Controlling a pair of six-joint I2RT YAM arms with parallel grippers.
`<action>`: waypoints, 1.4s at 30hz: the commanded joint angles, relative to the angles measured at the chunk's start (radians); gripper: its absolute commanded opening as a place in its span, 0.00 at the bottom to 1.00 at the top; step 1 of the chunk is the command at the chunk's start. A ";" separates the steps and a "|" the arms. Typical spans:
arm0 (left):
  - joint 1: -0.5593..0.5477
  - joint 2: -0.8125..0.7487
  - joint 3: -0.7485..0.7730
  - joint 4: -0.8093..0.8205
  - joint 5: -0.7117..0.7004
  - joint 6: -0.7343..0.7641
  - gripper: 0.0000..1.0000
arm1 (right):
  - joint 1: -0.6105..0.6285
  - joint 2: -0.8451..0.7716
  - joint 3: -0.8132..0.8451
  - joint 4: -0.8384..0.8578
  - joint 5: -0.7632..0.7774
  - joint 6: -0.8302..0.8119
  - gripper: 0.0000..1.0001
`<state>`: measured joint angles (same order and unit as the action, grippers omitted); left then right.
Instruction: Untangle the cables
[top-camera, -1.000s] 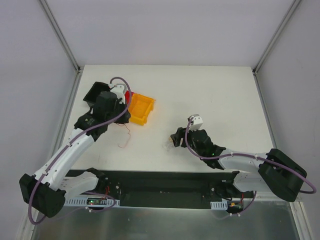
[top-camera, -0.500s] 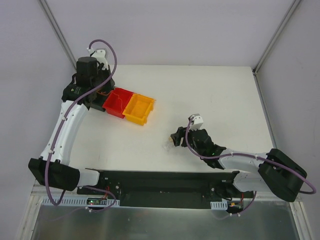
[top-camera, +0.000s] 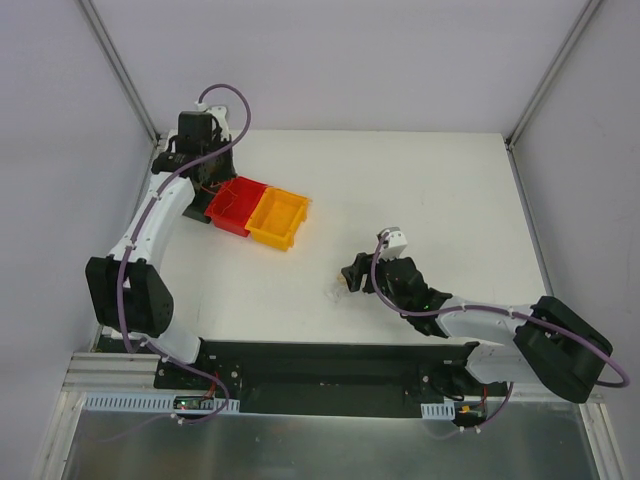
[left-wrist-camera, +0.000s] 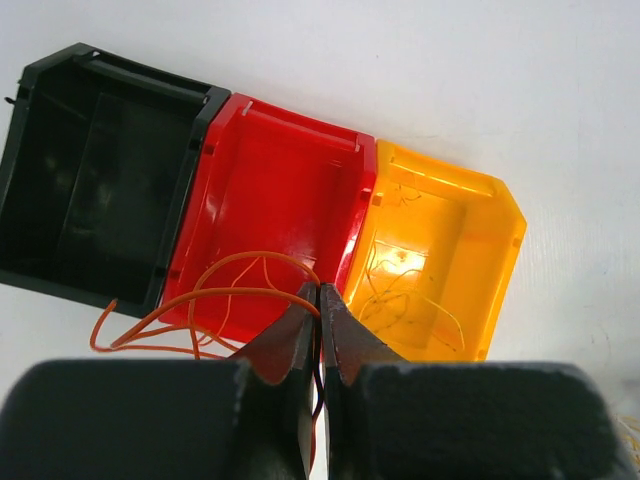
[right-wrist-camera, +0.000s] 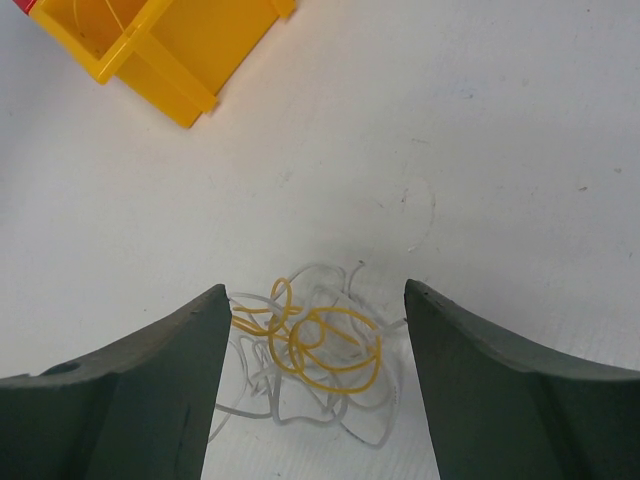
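Note:
The cables show as two parts. A small tangle of whitish and yellow-tan wires (right-wrist-camera: 315, 350) lies on the white table, also seen in the top view (top-camera: 333, 290). My right gripper (right-wrist-camera: 315, 290) is open, its fingers either side of the tangle and not touching it; it shows in the top view (top-camera: 350, 276). A thin orange wire (left-wrist-camera: 200, 295) is pinched in my left gripper (left-wrist-camera: 320, 292), which is shut on it above the red bin (left-wrist-camera: 270, 190). The wire's loops hang over the red bin's near edge. In the top view the left gripper (top-camera: 207, 185) is at the back left.
A black bin (left-wrist-camera: 90, 180), the red bin (top-camera: 232, 208) and a yellow bin (left-wrist-camera: 450, 185) stand joined in a row at the back left. The yellow bin (top-camera: 280, 217) holds a few thin wires (left-wrist-camera: 400, 290); its corner shows in the right wrist view (right-wrist-camera: 170, 50).
My left arm swung up and back from beside the bins, then right, carrying the orange wire that hung down to the table; it is now over the red bin. The right arm has not moved.

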<state>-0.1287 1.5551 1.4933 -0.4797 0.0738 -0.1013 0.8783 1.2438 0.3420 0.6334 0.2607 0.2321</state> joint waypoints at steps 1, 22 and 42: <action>0.011 0.034 -0.034 0.067 0.037 0.005 0.00 | -0.007 0.013 0.026 0.060 -0.015 0.012 0.73; 0.041 0.145 -0.082 0.105 0.092 -0.060 0.48 | -0.013 0.069 0.060 0.060 -0.043 0.018 0.73; -0.256 -0.004 -0.137 0.136 0.536 0.037 0.54 | -0.016 -0.021 0.026 -0.103 0.109 0.170 0.72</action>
<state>-0.2302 1.5112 1.3609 -0.3607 0.3698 -0.1101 0.8680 1.2942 0.3817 0.5549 0.3298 0.3225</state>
